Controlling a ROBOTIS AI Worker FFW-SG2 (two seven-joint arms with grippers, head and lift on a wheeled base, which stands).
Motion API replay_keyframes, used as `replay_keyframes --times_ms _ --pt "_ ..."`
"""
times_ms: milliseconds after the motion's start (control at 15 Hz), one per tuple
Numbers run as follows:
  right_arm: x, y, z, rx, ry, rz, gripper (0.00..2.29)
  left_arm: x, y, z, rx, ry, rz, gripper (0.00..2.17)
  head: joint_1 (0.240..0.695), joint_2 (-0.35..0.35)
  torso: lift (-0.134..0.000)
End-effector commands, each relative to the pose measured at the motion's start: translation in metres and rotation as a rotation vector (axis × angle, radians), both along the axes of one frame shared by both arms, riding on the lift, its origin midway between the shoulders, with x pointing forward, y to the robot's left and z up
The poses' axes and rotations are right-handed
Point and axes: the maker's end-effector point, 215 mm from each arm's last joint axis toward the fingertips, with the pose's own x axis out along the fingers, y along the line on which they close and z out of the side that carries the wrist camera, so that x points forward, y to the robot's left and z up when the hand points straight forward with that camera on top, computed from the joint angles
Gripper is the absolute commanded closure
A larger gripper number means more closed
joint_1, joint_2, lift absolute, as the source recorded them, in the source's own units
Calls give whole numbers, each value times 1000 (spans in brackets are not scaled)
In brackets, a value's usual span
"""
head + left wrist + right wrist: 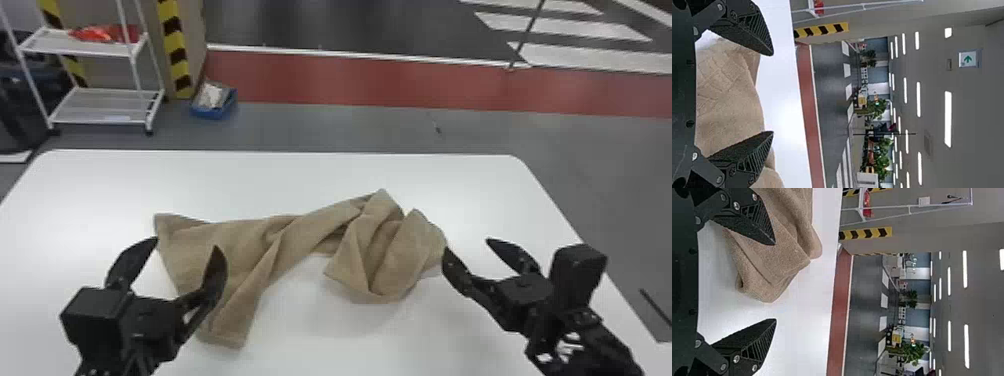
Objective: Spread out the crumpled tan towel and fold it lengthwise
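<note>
Fingers spread, the left gripper (186,243) and right gripper (466,244) flank the tan towel (245,245); pinching only one layer could tighten its right-side bunch (390,255).

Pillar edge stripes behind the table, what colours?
Yellow and black stripes; best in head view.

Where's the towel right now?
In the head view, the towel lies crumpled across the table, its left part by the left gripper, its right end near the right gripper.
</note>
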Motion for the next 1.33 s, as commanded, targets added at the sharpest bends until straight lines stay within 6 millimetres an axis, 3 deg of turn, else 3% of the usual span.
replay_keyframes --times_ms 0,267,400,667,1000,1267 --pt "-4 -18 2 14 17 -38 218 -13 -9 7 -31 2 -10 215 695 -162 -125" --pt "-16 -66 13 20 20 -129 218 -46 -43 -5 -2 65 -78 218 695 -227 -125" --pt "-24 -69 19 25 33 -142 218 -53 -59 -16 54 67 -86 218 695 -297 -125" --pt "-30 -87 15 7 64 -200 218 -66 -59 -39 75 126 -62 329 695 -350 -125" --pt "-44 -132 6 77 99 -287 215 -91 -58 -67 111 196 -87 400 695 -350 -125" --pt "-43 -132 6 77 98 -287 215 -106 -73 -82 128 245 -126 431 695 -350 -125"
